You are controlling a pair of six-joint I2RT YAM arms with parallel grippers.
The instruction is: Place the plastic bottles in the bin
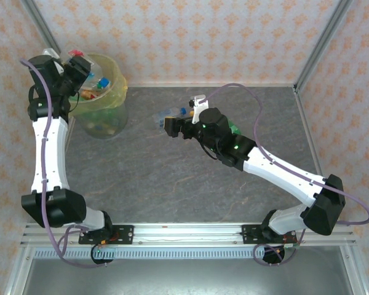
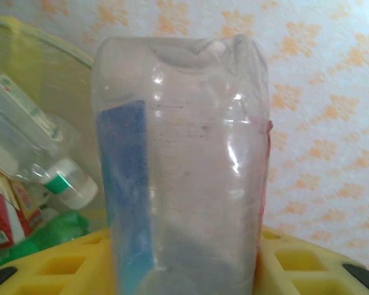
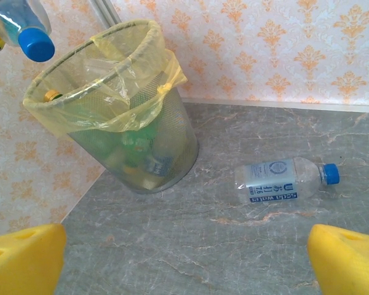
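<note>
One loose clear bottle [image 3: 277, 181], one held bottle [image 2: 184, 172].

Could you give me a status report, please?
Left gripper shut on clear bottle, up by the bin. Right gripper open, second bottle lying on table ahead. Nothing between them.

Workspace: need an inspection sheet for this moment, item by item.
Surface: grey marbled table, no spills seen.
Job's things: bin with a yellow bag, standing at the far left; bottles inside; one clear bottle lying on the table; one held bottle up near the bin's rim.
Clutter: something green beside the right arm, too hidden to identify.
Hands: left hand closed on the held bottle; right hand open above the table.
Cables: purple cables run along both arms.
Surroundings: patterned walls, metal frame posts.
</note>
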